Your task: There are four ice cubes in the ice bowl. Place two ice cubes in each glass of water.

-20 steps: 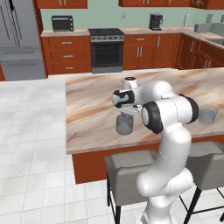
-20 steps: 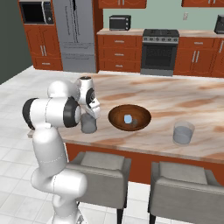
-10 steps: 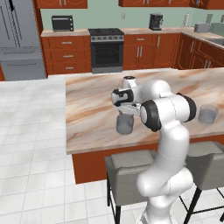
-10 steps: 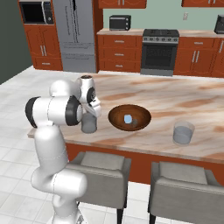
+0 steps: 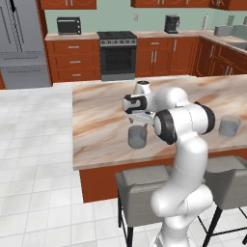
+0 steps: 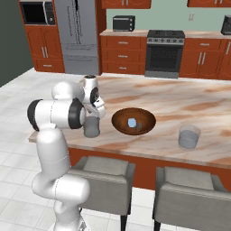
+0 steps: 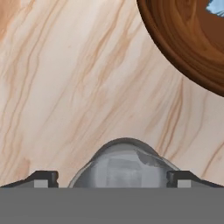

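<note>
My gripper [image 5: 139, 118] hangs just above the left glass of water [image 5: 137, 137], near the counter's front edge, with its jaws wide apart and nothing between them. In the hand view the two fingertips [image 7: 42, 178] flank that glass [image 7: 125, 162] directly below; pale patches show inside it, and I cannot tell whether they are ice. The dark brown ice bowl [image 6: 146, 127] stands just right of this glass [image 6: 92, 127], and one ice cube [image 6: 132, 122] lies in its middle. The bowl [image 7: 175, 48] and a cube [image 7: 216, 6] also fill the hand view's top right corner. The other glass [image 6: 189, 137] stands farther right.
The marble island counter [image 6: 189, 101] stretches behind and to the right of the bowl. Two grey stools [image 6: 103, 173] stand against its front edge below the glasses. Cabinets, a stove and a fridge line the far wall.
The gripper's jaws have spread wide apart above the left glass. The arm has lifted the gripper a little, and the bowl and glasses stay where they were.
</note>
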